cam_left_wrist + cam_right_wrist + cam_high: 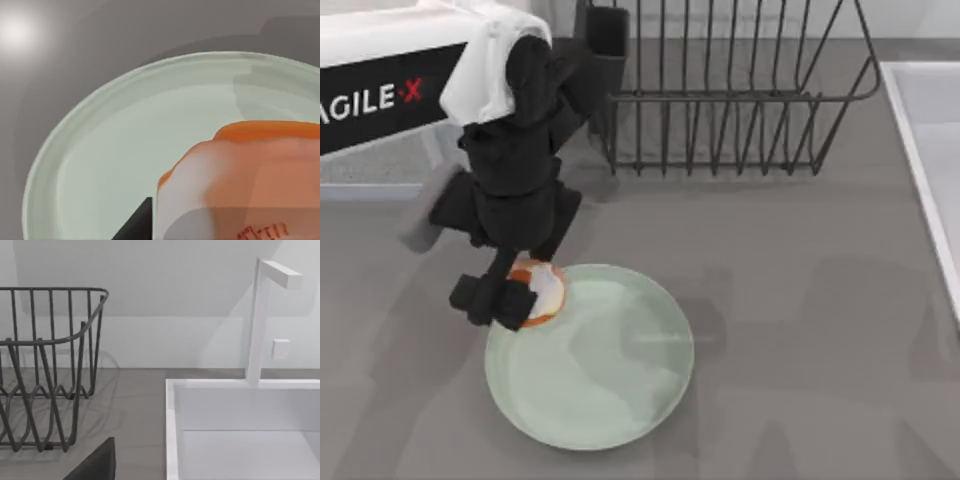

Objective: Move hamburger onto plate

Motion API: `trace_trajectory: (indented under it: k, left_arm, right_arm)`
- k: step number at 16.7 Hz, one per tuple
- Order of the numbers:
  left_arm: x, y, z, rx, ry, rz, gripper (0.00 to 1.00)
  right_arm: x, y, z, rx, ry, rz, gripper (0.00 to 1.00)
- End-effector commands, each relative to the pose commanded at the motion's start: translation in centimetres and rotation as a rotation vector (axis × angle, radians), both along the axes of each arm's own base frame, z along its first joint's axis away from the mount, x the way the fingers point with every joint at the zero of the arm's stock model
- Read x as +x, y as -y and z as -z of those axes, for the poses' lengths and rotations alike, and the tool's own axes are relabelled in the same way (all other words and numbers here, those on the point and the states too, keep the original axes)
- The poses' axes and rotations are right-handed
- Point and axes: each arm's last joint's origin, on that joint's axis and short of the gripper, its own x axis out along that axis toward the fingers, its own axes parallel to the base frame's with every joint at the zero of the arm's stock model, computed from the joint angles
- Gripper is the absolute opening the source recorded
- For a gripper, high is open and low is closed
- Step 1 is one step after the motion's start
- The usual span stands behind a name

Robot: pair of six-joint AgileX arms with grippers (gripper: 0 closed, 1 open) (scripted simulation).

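Observation:
The hamburger (544, 290), a small orange-tan bun with whitish patches, hangs at the upper left rim of the pale mint-green plate (610, 370). My left gripper (510, 298) reaches down from the top view's upper left and is shut on it. In the left wrist view the hamburger (250, 170) is very close, with one dark finger (136, 225) beside it, and the plate (125, 150) spreads beneath. A dark edge of my right gripper (95, 465) shows in the right wrist view, at the bottom, left of the sink.
A dark wire dish rack (730, 90) stands at the back centre, also in the right wrist view (45, 365). A white sink (930, 150) runs along the right edge, with its basin (240, 430) and faucet (260, 320). Grey tabletop lies right of the plate.

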Motion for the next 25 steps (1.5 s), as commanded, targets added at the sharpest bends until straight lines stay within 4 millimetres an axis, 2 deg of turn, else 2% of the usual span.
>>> trace_trajectory:
  k: [4, 7, 14, 20, 24, 25]
  left_arm:
    - [-2.0, 3.3, -0.4, 0.001, 0.045, -0.187, 0.00]
    - [-3.0, 4.5, -0.7, -0.006, 0.066, -0.255, 0.00]
    - [-3.1, 4.6, -0.5, -0.003, 0.065, -0.268, 0.00]
    - [-3.2, 4.6, 3.4, -0.011, 0.074, -0.267, 0.00]
    - [-3.3, 4.6, 3.8, -0.008, 0.071, -0.268, 0.00]
    - [-3.3, 4.6, 3.8, -0.008, 0.071, -0.268, 0.08]
  right_arm:
    - [0.0, 0.0, 0.0, 0.000, 0.000, 0.000, 1.00]
    - [0.0, 0.0, 0.0, 0.000, 0.000, 0.000, 1.00]
    - [0.0, 0.0, 0.0, 0.000, 0.000, 0.000, 1.00]
    - [0.0, 0.0, 0.0, 0.000, 0.000, 0.000, 1.00]
    - [0.0, 0.0, 0.0, 0.000, 0.000, 0.000, 1.00]
    - [0.0, 0.0, 0.0, 0.000, 0.000, 0.000, 1.00]
